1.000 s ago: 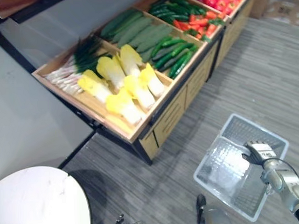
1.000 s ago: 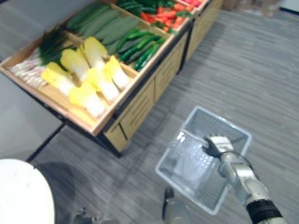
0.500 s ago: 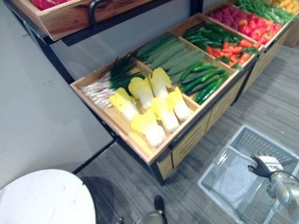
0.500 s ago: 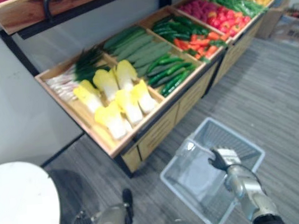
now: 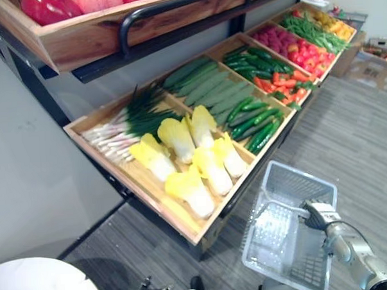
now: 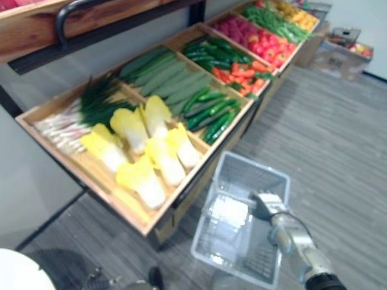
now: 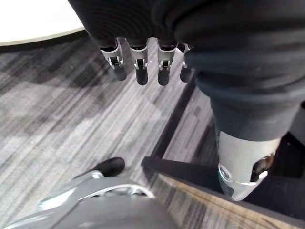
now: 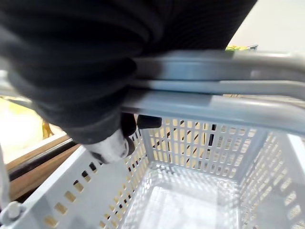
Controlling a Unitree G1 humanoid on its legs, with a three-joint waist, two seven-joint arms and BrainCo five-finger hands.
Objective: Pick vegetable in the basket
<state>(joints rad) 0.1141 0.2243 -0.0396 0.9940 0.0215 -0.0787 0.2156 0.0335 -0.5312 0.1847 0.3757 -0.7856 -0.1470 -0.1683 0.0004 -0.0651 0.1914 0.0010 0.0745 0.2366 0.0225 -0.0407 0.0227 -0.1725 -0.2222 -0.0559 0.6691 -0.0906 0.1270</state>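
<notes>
Right hand (image 5: 317, 214) is closed round the grey handle (image 8: 219, 67) of the basket (image 5: 291, 179); its wrist view shows the thumb curled under the bar and the dark cover over the top. The basket is perforated grey plastic with nothing inside, and it sits just in front of the wooden display stand (image 5: 184, 225), over the grey striped floor (image 5: 360, 131). None of the vegetables is in either hand. All of them lie in the stand's trays: yellow-white cabbages (image 5: 194, 159) in the nearest tray, scallions (image 5: 125, 122) behind them, then cucumbers (image 5: 207, 86) and green peppers (image 5: 256, 120) in the next tray along (more red and green produce further down the row). Left hand (image 7: 141, 71) hangs low over the floor with its fingers straight, relaxed and touching nothing. The edge of a white round table (image 5: 32, 283) is near it.
</notes>
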